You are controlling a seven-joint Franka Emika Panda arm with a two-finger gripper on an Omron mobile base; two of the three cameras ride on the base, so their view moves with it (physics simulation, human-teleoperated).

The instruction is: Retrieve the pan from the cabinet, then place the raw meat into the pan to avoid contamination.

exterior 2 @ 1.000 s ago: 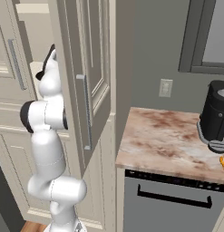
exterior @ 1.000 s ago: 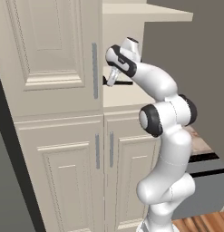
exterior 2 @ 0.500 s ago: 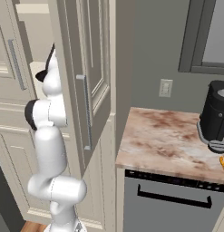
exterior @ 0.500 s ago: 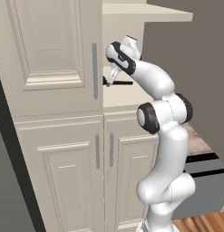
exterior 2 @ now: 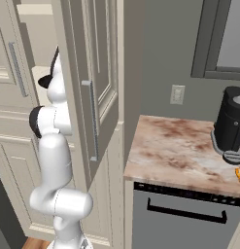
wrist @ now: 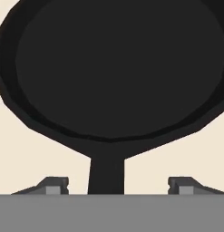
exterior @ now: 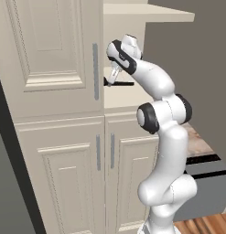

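My fingers (wrist: pixel 115 186) stand wide, holding nothing, straddling the flat black frying pan's (wrist: pixel 118 68) handle ahead; lifting out and loading meat remain.

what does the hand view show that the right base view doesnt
Hand view alone: the pan on the cream shelf, its handle lined up between the open claw fingertips, not touching either.
Right base view alone: the marble counter, the raw meat by a black appliance, the dishwasher front, the swung-open upper door.
Both: the cream cabinet.
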